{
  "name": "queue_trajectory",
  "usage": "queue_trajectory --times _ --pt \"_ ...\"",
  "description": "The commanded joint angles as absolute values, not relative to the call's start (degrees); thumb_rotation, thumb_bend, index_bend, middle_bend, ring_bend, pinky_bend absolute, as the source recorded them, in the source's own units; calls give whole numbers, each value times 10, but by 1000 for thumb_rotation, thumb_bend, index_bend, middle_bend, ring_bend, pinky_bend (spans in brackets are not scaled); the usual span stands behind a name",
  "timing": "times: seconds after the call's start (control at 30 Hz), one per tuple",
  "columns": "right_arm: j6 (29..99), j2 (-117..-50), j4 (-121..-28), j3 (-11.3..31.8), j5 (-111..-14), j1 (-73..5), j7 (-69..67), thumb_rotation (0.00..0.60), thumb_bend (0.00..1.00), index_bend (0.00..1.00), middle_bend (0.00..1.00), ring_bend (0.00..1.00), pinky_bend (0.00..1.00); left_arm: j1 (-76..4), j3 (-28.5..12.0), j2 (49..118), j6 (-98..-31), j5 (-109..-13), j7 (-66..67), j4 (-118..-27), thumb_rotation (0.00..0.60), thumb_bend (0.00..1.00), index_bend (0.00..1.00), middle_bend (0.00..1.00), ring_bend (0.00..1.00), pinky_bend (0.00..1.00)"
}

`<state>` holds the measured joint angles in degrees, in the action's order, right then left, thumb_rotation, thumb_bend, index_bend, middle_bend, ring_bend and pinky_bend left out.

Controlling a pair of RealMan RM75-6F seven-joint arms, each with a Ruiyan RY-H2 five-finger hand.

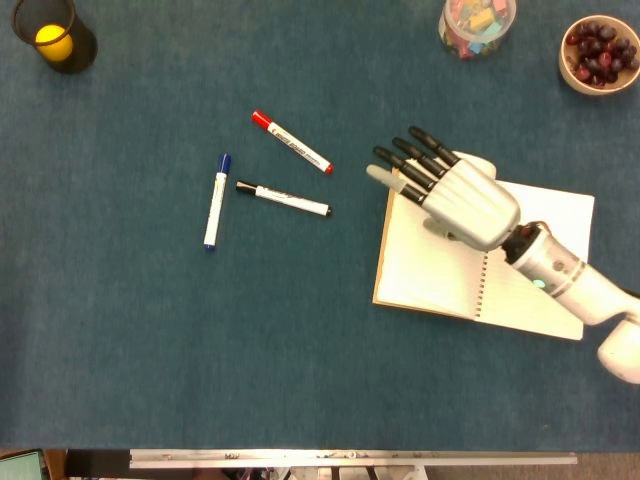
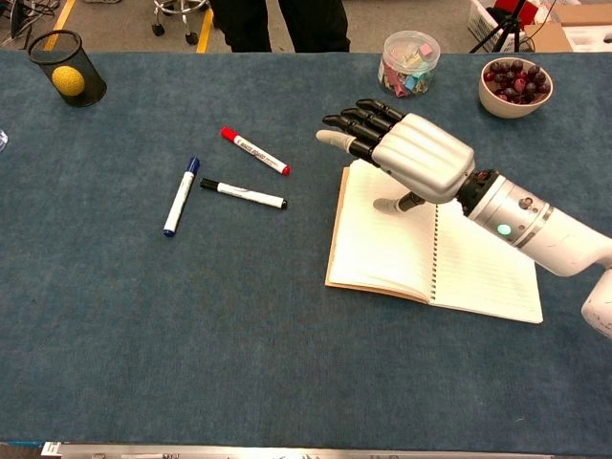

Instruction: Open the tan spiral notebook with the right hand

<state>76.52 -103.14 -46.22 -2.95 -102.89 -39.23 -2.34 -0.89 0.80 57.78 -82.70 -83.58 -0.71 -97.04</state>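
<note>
The tan spiral notebook (image 1: 430,270) (image 2: 382,249) lies open and flat on the blue table, white lined pages up, its spiral running down the middle. My right hand (image 1: 450,190) (image 2: 406,153) hovers over the notebook's upper left page with its fingers stretched out and apart, pointing toward the far left. It holds nothing. In the chest view the thumb hangs down close to the page; contact cannot be told. My left hand is in neither view.
Red (image 1: 292,141), black (image 1: 283,199) and blue (image 1: 216,200) markers lie left of the notebook. A mesh cup with a yellow ball (image 1: 52,35) stands far left. A jar of coloured bits (image 1: 477,24) and a bowl of dark fruit (image 1: 599,52) stand far right.
</note>
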Motion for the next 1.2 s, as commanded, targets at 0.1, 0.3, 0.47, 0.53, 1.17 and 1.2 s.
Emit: queue_trajectory --times 0.1,0.3,0.47,0.53,1.17,1.2 --pt "802 -958 -531 -45 -1034 -364 -15 600 139 6 35 0 21 -11 7 580 -823 -835 -7 -968 600 484 98 80 23 57" --pt "839 -915 -559 -71 -1049 -333 -39 600 145 6 47 0 21 -14 6 581 -821 -836 -5 -969 600 484 98 80 25 57" --pt "829 -908 -549 -83 -1055 -323 -35 600 146 7 65 0 21 -18 7 581 -816 -837 -1 -972 600 484 98 80 26 57" --pt "823 -908 -558 -79 -1050 -324 -37 600 146 7 66 0 21 -19 7 580 -816 -839 1 -976 600 484 98 80 26 57" --pt "885 -772 -678 -36 -1023 -288 -18 600 143 7 79 0 20 -21 5 577 -814 -834 9 -983 600 484 97 80 29 57" --pt "885 -766 -680 -35 -1019 -284 -20 600 143 7 79 0 21 -22 5 577 -813 -833 9 -983 600 484 97 80 29 57"
